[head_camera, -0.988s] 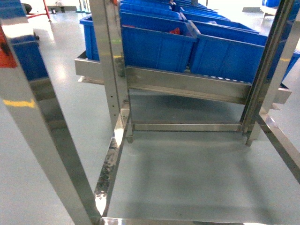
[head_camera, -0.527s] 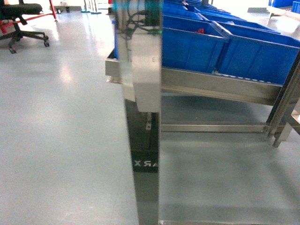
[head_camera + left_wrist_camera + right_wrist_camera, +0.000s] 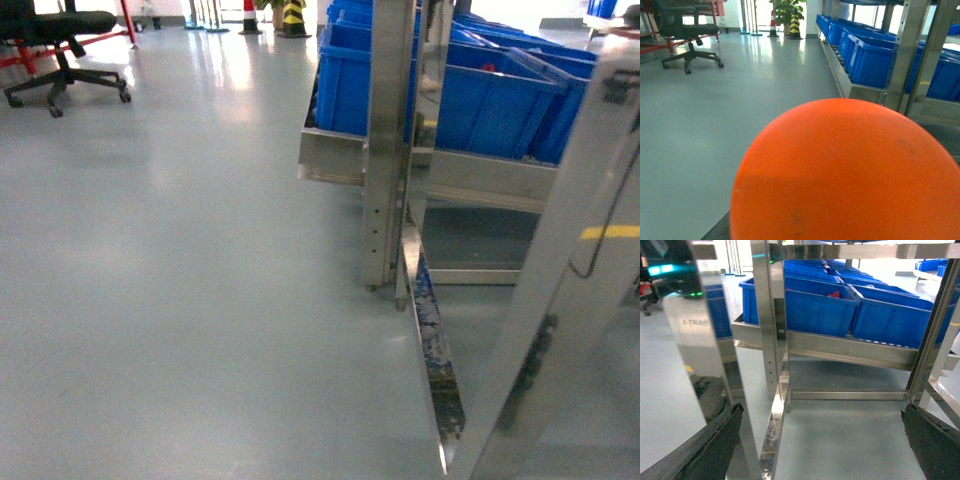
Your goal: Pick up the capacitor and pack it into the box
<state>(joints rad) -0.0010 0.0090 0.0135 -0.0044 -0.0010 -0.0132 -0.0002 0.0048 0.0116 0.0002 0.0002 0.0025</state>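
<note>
While my right pincer (image 3: 822, 440) gapes wide at steel shelving (image 3: 771, 340), blue bins (image 3: 810, 305) behind, left pincer's state untellable behind orange dome (image 3: 850, 175).

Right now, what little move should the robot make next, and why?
Probably keep sliding the base left to search for the packing box. No pink tub shows in any view: the head camera sees bare floor, a steel rack post and blue bins. An orange ball-like object fills the left wrist view; the right gripper is open and empty.

Factory or warehouse floor: steel rack (image 3: 388, 150) of blue bins (image 3: 815, 305), grey floor (image 3: 180, 300), traffic cone (image 3: 773, 24).
</note>
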